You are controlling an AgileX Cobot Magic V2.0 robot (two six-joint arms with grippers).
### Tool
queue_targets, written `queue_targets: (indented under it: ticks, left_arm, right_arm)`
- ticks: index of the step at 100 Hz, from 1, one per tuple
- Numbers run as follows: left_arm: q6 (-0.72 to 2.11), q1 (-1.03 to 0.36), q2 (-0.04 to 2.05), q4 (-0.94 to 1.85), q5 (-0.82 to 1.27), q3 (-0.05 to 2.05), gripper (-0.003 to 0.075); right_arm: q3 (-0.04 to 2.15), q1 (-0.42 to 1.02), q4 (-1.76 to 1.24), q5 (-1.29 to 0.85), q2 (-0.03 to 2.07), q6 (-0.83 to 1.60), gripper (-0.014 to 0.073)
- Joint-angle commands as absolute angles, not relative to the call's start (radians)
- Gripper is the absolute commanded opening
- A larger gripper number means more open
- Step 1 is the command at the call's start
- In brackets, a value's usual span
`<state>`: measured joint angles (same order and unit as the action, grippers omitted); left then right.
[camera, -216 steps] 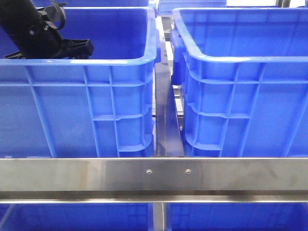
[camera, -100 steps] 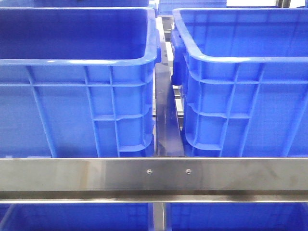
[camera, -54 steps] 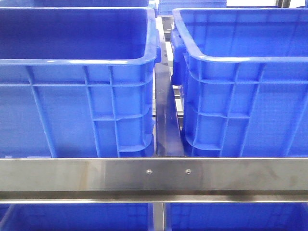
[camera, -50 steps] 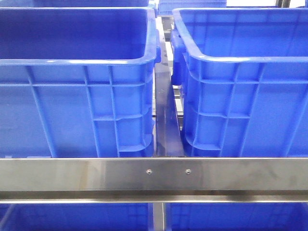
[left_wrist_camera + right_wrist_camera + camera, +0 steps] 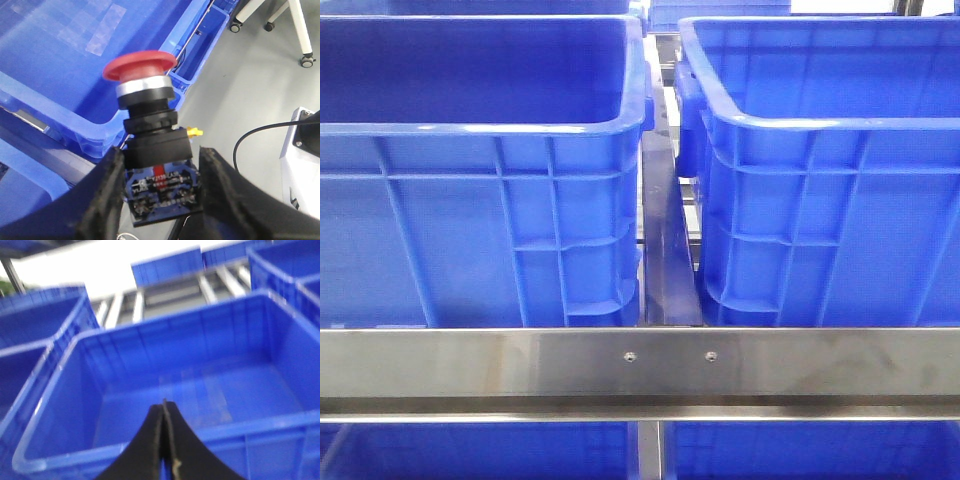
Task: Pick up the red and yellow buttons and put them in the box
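**Red button held above blue crates**

Grey floor (image 5: 235,95) and a white caster leg (image 5: 295,30) lie beyond the left hand (image 5: 160,200), which clamps a red button (image 5: 145,100) upright between its fingers (image 5: 107,200), over a blue crate (image 5: 65,65). The right hand (image 5: 164,445), closed and empty, hangs above another blue bin (image 5: 200,385). A steel rail (image 5: 640,365) crosses in front of two crates.

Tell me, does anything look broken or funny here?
Nothing looks broken or spilled. The left gripper holds the red button upright by its base, cap on top. The right gripper is shut with nothing in it, above a blue crate.
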<state>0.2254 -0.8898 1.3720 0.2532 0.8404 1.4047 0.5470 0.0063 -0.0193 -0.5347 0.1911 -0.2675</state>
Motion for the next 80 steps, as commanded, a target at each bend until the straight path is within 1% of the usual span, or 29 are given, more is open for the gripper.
queue_targets:
  ticks: [1, 11, 28, 35, 42, 56, 63, 75, 77, 78, 80]
  left_arm:
    - [0.225, -0.898, 1.335, 0.273, 0.775, 1.435, -0.0019]
    - [0.225, -0.898, 1.335, 0.273, 0.775, 1.435, -0.0019]
    - [0.225, -0.898, 1.335, 0.273, 0.775, 1.435, -0.0019]
    - [0.225, -0.898, 1.335, 0.273, 0.775, 1.435, -0.0019]
    - [0.225, -0.898, 1.335, 0.273, 0.775, 1.435, -0.0019]
    - [0.225, -0.898, 1.335, 0.273, 0.775, 1.435, -0.0019]
    - [0.225, -0.898, 1.335, 0.273, 0.775, 1.435, -0.0019]
    - [0.225, -0.898, 1.335, 0.273, 0.775, 1.435, -0.0019]
    - [0.225, -0.898, 1.335, 0.273, 0.775, 1.435, -0.0019]
    - [0.225, -0.898, 1.335, 0.273, 0.775, 1.435, -0.0019]
    - [0.225, -0.898, 1.335, 0.273, 0.775, 1.435, -0.0019]
  right_arm:
    - [0.683, 0.004, -0.036, -0.625, 0.307, -0.270, -0.0116]
    - [0.755, 0.004, -0.094, -0.678, 0.395, -0.270, -0.0116]
    - [0.761, 0.004, -0.222, -0.683, 0.498, -0.270, -0.0111]
    - [0.761, 0.004, -0.264, -0.687, 0.532, -0.270, -0.0083]
    - [0.761, 0.004, -0.289, -0.680, 0.560, -0.270, -0.0017]
    - [0.761, 0.004, -0.326, -0.662, 0.607, -0.270, 0.0148]
    - [0.761, 0.004, -0.354, -0.661, 0.624, -0.268, 0.0252]
    - [0.761, 0.004, -0.421, -0.648, 0.639, -0.249, 0.0468]
    - [0.761, 0.004, -0.437, -0.645, 0.641, -0.238, 0.0488]
    - [0.761, 0.004, -0.449, -0.642, 0.642, -0.228, 0.0513]
    - [0.761, 0.004, -0.461, -0.640, 0.642, -0.217, 0.0527]
